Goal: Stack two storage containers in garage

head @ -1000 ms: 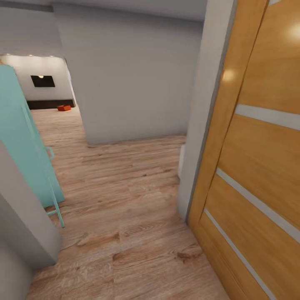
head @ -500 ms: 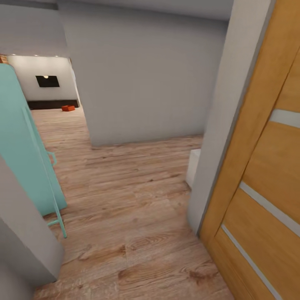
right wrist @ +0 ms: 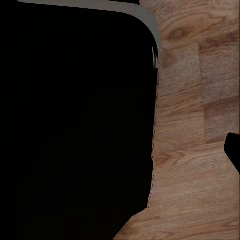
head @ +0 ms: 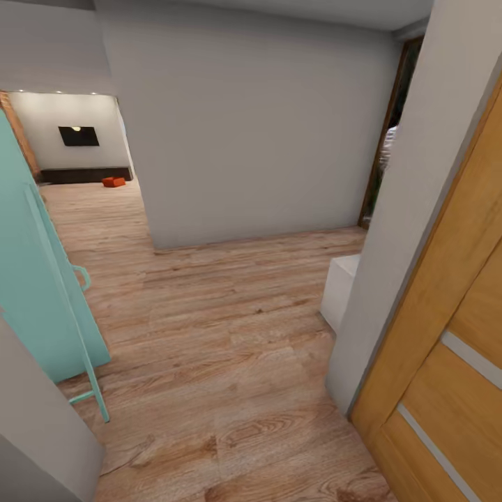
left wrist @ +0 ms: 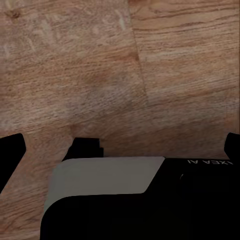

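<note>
**Inspector:** Head view first. Where is the task item lying?

**Assistant:** One storage container [head: 113, 182] is sitting far left on the living room's wood floor [head: 209, 335], just before the low dark cabinet [head: 84, 174], under the black TV [head: 78, 136]. A grey wall [head: 251, 132] is standing centre, a teal board [head: 35, 293] near left, a wooden panel door [head: 446, 362] near right.

**Inspector:** Left wrist view?

**Assistant:** Plank flooring is showing past the robot's dark body [left wrist: 145, 200]. Two dark tips at the picture's edges are showing; whether the left tool is apart or together, I cannot tell.

**Inspector:** Right wrist view?

**Assistant:** A black body panel [right wrist: 75, 125] is blocking most of it beside the planks. The right tool's state cannot be told.
</note>
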Available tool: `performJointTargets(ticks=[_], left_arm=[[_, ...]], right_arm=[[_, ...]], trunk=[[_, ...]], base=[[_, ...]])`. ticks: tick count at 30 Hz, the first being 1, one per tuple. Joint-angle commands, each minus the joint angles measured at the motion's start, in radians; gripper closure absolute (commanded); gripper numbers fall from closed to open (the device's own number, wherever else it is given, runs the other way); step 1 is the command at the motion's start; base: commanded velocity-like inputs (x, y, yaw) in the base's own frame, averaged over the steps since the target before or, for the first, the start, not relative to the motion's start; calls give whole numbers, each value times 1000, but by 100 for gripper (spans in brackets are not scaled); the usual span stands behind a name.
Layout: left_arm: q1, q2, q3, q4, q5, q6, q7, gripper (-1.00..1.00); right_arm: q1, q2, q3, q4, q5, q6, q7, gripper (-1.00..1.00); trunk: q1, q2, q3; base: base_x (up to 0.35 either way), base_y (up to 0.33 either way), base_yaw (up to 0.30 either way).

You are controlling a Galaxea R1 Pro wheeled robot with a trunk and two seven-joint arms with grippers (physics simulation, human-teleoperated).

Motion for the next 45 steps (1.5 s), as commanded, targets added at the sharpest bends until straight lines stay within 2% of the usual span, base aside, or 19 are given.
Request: performJointTargets(ticks=[1,18,45], left_arm=[[-1,-1,7,1,-10,-4,3,-100],[-1,-1,7,1,-10,-4,3,-100],[-1,-1,7,1,-10,-5,3,-100]], right_arm=[[0,0,3,0,-1,0,0,-100],[0,1,3,0,-1,0,0,-100],[0,2,3,0,-1,0,2,-100]], trunk=[[1,0,-1],[1,0,-1],[1,0,-1]], base=[[328,106,0],[341,50,5],[344,114,91]])
